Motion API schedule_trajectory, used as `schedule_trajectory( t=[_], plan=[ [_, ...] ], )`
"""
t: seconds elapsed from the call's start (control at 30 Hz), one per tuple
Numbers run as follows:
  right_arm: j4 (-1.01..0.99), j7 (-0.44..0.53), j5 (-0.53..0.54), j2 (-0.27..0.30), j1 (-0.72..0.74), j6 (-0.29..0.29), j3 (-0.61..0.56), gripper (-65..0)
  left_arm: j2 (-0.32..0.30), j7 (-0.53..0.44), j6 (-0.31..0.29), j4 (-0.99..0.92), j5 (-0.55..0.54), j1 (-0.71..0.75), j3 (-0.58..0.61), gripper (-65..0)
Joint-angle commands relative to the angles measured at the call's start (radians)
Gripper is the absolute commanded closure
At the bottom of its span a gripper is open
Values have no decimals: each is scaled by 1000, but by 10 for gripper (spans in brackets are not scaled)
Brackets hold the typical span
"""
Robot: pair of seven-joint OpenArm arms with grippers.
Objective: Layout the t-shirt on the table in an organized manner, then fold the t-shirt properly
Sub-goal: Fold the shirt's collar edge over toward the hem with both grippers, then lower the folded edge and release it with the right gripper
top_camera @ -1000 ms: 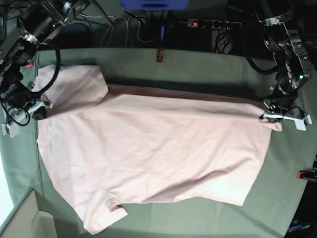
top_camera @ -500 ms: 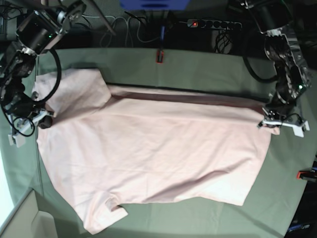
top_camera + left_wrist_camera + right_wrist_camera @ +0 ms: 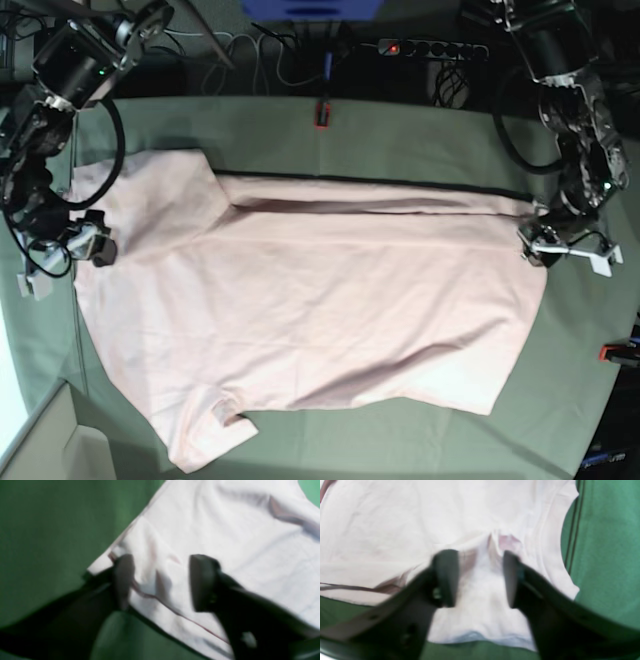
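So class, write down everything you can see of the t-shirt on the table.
The t-shirt is pale pink, soft cloth, short-sleeved, no print showing. It lies spread nearly flat on the green table, lightly creased, one sleeve at each long edge near the collar end. The left hand stands open over a hem corner, the right hand open over puckered cloth beside the collar; neither grips it.

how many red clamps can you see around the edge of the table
2. One red clamp sits at the far edge of the table, near the middle. Another is at the right edge, partly cut off. Others may be hidden outside the base view.
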Motion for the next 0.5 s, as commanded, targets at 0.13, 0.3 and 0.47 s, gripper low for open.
schedule_trajectory(
  t=[0.13, 0.3, 0.47],
  plan=[
    [42, 10, 27, 28, -34, 7, 3, -365, -42, -11, -3, 99, -10, 19, -8, -450],
    [117, 17, 27, 8, -120, 7, 3, -365, -48, -20, -3, 93, -8, 88, -89, -450],
    [140, 21, 27, -4, -163, 7, 3, -365, -72, -20, -5, -31, -14, 73, -97, -449]
  ],
)
